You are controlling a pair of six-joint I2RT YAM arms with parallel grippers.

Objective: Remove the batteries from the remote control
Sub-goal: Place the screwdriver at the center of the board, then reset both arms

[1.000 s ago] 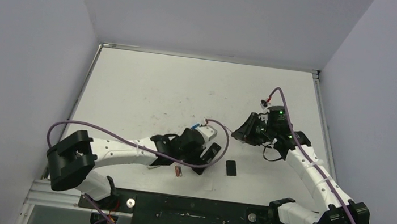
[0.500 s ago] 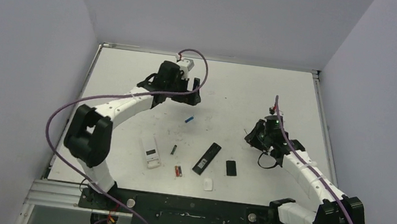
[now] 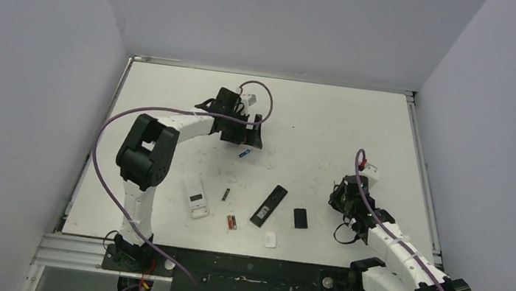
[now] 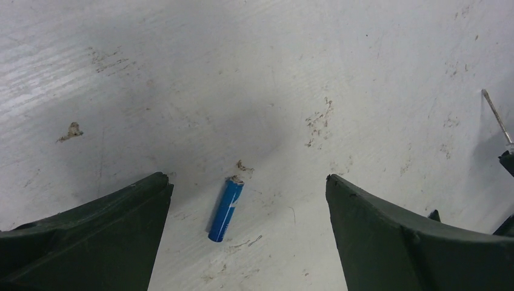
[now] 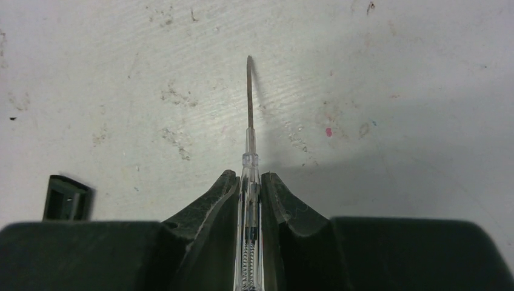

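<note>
Two grippers stand over the white table (image 3: 333,117). The left gripper (image 4: 245,182), jaws spread wide and cut off by the wrist view's lower edge, hovers astride the blue battery (image 4: 225,209). The right gripper (image 5: 249,179) pinches a clear-handled tool (image 5: 250,109), its handle end cut off by the view's lower edge. Nearer the bases lie the white remote (image 3: 196,198), black remote (image 3: 269,205), dark battery (image 3: 227,194) and two reddish-brown batteries (image 3: 231,222), too small to read.

A second ago the left claw (image 3: 244,138) was low over the near middle of the desk (image 3: 172,98), covering the white remote (image 3: 196,199) and part of the black remote (image 3: 269,205). It swung to the far side and has now drawn back a little, over the blue battery (image 3: 244,153). The right claw (image 3: 344,195) has retreated toward its own base
</note>
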